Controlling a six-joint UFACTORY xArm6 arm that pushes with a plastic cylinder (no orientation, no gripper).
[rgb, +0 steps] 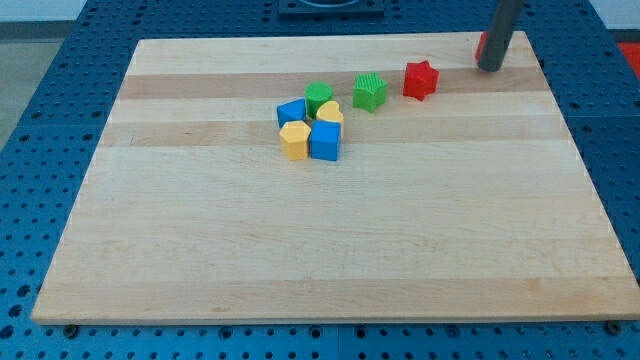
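Observation:
My tip rests at the board's top right corner, at the end of the dark rod. Directly behind it on its left a small red block peeks out, mostly hidden by the rod; the tip touches or nearly touches it. A red star block lies to the tip's left, apart from it. Further left sits a green star-like block. Near the board's upper middle a tight cluster holds a green round block, a blue block, a yellow heart block, a yellow pentagon-like block and a blue cube.
The wooden board lies on a blue perforated table. The board's right edge runs just to the right of the tip. A dark fixture shows at the view's top.

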